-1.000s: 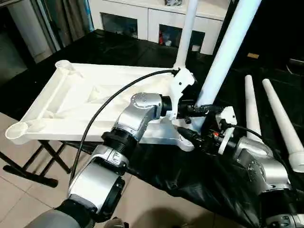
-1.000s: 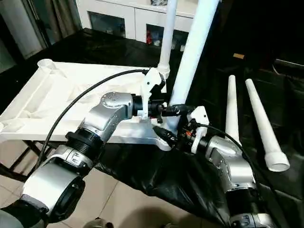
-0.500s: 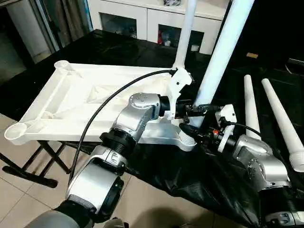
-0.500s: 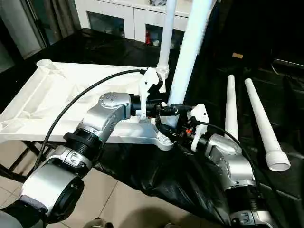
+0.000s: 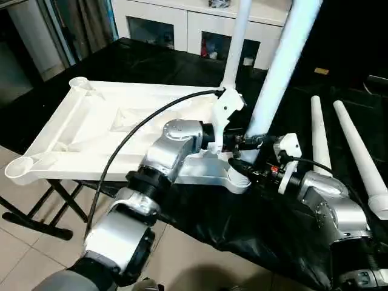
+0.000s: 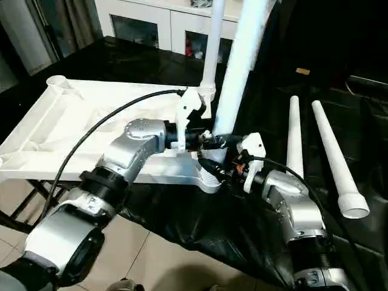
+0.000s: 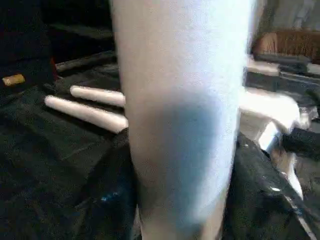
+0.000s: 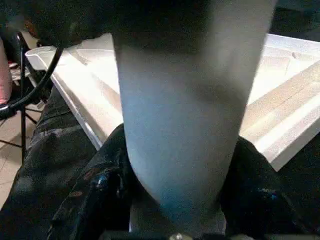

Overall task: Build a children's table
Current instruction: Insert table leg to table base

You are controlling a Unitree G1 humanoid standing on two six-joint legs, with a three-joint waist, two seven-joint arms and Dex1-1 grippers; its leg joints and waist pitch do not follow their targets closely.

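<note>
1. The surface [image 5: 151, 60] is covered with a black sheet and stands before white cabinets [image 5: 194, 27]; the white table top [image 5: 91, 130] lies on it with the ribbed underside up.
2. One leg [image 5: 237, 36] already stands in a far corner socket, and two spare legs [image 5: 339, 139] lie side by side on the black sheet at the right.
3. The second leg [image 5: 276, 79] stands slightly tilted in the near corner socket [image 5: 239, 179], with its ridged collar at the rim.
4. The left end effector [image 5: 245, 140] holds this leg low on the tube, with a finger on each side.
5. The right end effector [image 5: 250, 173] is at the collar; it grips the leg.
6. I judge the step is seating the leg: bring the tube upright over the socket first, then press or turn it down evenly, and keep the top from sliding.
</note>
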